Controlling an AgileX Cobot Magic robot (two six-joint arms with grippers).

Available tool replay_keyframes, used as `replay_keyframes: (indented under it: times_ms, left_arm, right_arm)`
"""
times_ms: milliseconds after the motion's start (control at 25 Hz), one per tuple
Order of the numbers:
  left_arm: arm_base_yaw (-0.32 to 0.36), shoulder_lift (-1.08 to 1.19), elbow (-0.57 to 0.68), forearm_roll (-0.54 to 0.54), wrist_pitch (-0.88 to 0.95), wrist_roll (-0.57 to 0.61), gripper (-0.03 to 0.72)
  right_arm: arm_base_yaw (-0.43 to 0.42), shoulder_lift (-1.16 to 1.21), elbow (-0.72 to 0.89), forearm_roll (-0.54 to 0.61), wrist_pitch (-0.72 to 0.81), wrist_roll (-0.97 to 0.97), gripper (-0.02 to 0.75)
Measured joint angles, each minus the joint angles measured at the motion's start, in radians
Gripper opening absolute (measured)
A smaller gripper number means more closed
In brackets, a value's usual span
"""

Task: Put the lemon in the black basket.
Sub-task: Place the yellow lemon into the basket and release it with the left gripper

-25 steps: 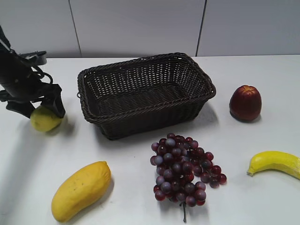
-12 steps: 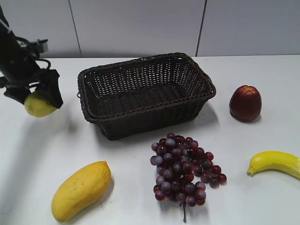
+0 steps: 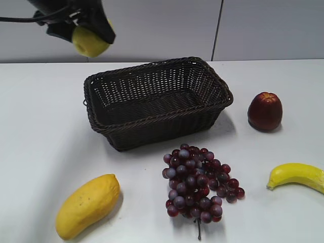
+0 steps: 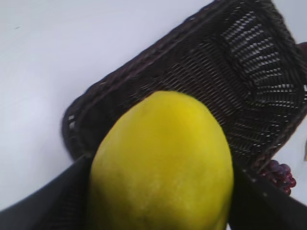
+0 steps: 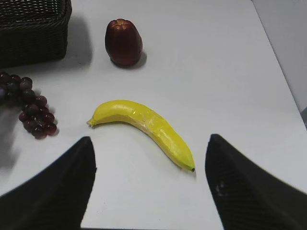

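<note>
The lemon (image 3: 89, 42) is yellow-green and hangs in the air at the upper left of the exterior view, above and behind the left end of the black basket (image 3: 157, 126). My left gripper (image 3: 86, 36) is shut on it. In the left wrist view the lemon (image 4: 163, 163) fills the foreground between the two dark fingers, with the black basket (image 4: 211, 43) below and beyond it. The basket is empty. My right gripper (image 5: 151, 179) is open and empty above the white table, near the banana (image 5: 144, 124); it is out of the exterior view.
On the white table lie a mango (image 3: 87, 205) at front left, a bunch of purple grapes (image 3: 200, 185) in front of the basket, a dark red apple (image 3: 265, 111) at right and a banana (image 3: 297, 175) at front right. A grey wall stands behind.
My left gripper has lifted the lemon from table level at the far left up and to the right, to a height above the basket's left end. Nothing else has moved.
</note>
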Motion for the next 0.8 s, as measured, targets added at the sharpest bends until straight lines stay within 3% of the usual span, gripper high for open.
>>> replay_keyframes:
  times_ms: [200, 320, 480, 640, 800]
  left_arm:
    - [-0.142, 0.088, -0.001, 0.000, -0.080, 0.000, 0.573]
    - [-0.184, 0.167, -0.001, 0.008, -0.126, 0.000, 0.573]
    - [-0.201, 0.246, -0.001, 0.024, -0.158, -0.001, 0.577]
    - [-0.203, 0.264, -0.004, 0.054, -0.194, -0.001, 0.657]
    - [-0.203, 0.264, -0.073, 0.064, -0.142, -0.001, 0.662]
  right_arm:
    - [0.000, 0.000, 0.000, 0.000, 0.000, 0.000, 0.583]
    - [0.000, 0.000, 0.000, 0.000, 0.000, 0.000, 0.583]
    - [0.000, 0.000, 0.000, 0.000, 0.000, 0.000, 0.583]
    - [0.000, 0.000, 0.000, 0.000, 0.000, 0.000, 0.583]
    - [0.000, 0.000, 0.000, -0.006, 0.000, 0.000, 0.583]
